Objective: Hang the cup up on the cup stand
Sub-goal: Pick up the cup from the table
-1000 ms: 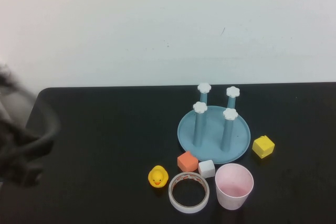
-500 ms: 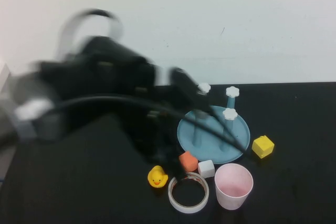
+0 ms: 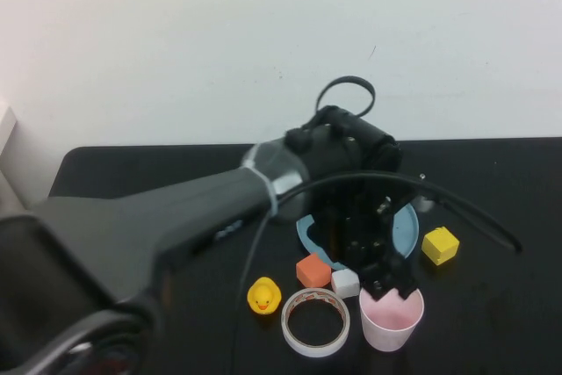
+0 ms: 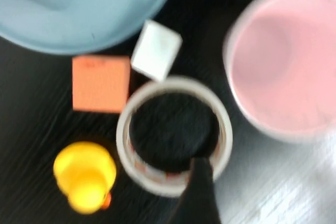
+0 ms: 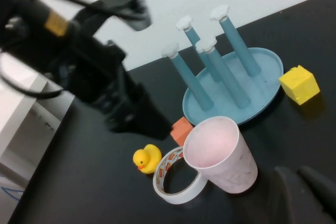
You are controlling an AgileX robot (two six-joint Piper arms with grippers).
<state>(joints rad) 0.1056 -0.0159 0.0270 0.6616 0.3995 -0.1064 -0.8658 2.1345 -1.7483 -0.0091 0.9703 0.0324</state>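
**Open left gripper poised at the cup's rim**

Nearest, the cup [image 3: 392,316] stands upright, just beside the tape roll [image 3: 315,321]. The left gripper [image 3: 392,286], jaws spread and empty, is held over its far rim. Behind, the cup stand [image 3: 407,227] is partly hidden. A skewed closure could tip the cup. The right gripper [image 5: 303,184], clenched, is parked nearby.

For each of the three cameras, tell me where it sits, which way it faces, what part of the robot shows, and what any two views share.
High view: raised on the robot's side, angled down at the table; the left arm reaches in, left gripper open over the cup.
Left wrist view: on the left arm, looking straight down at cup, tape roll and duck; one dark fingertip shows.
Right wrist view: on the right arm, well above the table and back from the cup, facing the cup stand; right gripper shut.
All three share the cup.
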